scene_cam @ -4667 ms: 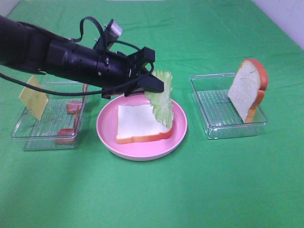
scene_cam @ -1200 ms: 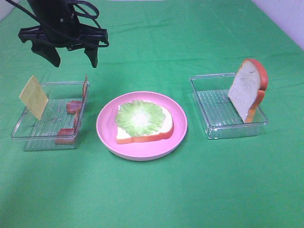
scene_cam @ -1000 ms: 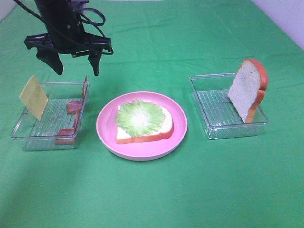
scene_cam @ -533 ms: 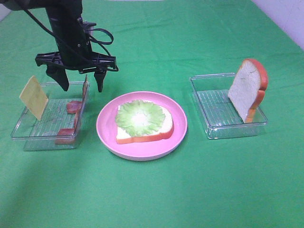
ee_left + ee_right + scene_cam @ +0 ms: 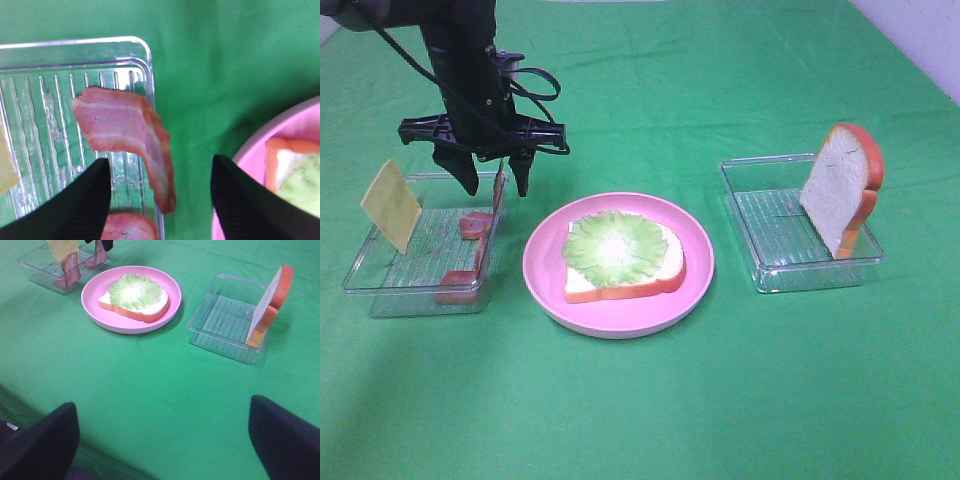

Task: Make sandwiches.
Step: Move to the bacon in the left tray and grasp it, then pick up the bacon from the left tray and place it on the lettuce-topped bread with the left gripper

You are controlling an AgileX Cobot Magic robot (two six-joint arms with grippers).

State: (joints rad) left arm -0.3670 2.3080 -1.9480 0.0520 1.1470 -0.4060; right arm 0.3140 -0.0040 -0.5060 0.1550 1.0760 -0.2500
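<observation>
pink plate cut by wrist view's edge, cheese barely showing

Black left arm above the far left of the green surface; left end effector points straight down, jaws parted. Right end effector gapes wide.

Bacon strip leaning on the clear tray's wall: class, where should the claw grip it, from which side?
Take the bacon strip by its raised upper end, probably from above. It leans on edge against the tray wall, top poking over the rim, so the left claw can straddle its thin faces.
</observation>
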